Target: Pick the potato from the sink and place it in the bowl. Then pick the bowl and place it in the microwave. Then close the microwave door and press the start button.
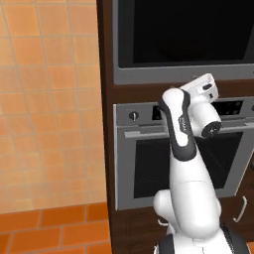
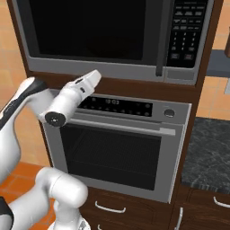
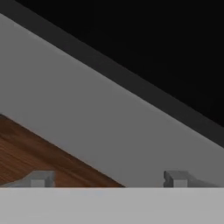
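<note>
Microwave shut, start button next

You see the gripper [image 3: 107, 181] at the left, its 2 tips spread wide and empty, aimed at the microwave's [image 2: 96, 67] lower steel frame; the microwave door [image 2: 90, 27] sits closed above it, likely just pushed; the keypad [image 2: 187, 31] lies right.

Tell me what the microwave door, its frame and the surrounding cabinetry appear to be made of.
The microwave door looks like glossy black glass: flat, uniformly dark, nothing showing through. The microwave's frame looks like brushed grey steel, a matte even grey band; painted metal is also possible. The cabinetry looks like dark brown wood or veneer, with streaky grain visible in the hand view.
</note>
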